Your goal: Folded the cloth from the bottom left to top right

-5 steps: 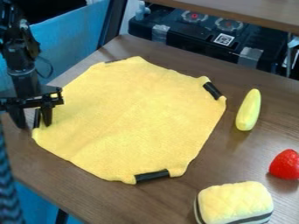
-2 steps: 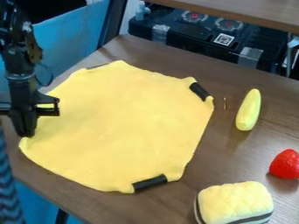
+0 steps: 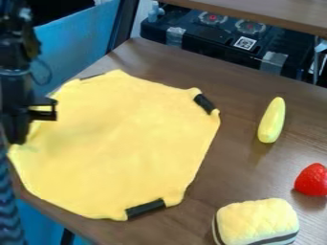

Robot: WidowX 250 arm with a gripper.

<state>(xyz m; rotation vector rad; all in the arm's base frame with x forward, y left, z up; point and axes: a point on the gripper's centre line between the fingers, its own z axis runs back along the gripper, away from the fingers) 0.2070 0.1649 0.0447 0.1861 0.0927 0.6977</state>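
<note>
1. Gripper (image 3: 18,141): closed on the cloth (image 3: 121,148) at its left edge.
2. Cloth: spread across the table (image 3: 239,143).
3. Handling: likely light, limp, liable to slide whole. Grasp the lower-left edge, at the black strip there.

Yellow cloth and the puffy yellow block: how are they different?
The large yellow cloth is wide and flat, while the puffy yellow block is small and thick. The cloth has black pieces at its edges; the block has a dark stripe around its lower side. The black gripper is at the cloth's left edge, but away from the block. Both are yellow.
</note>
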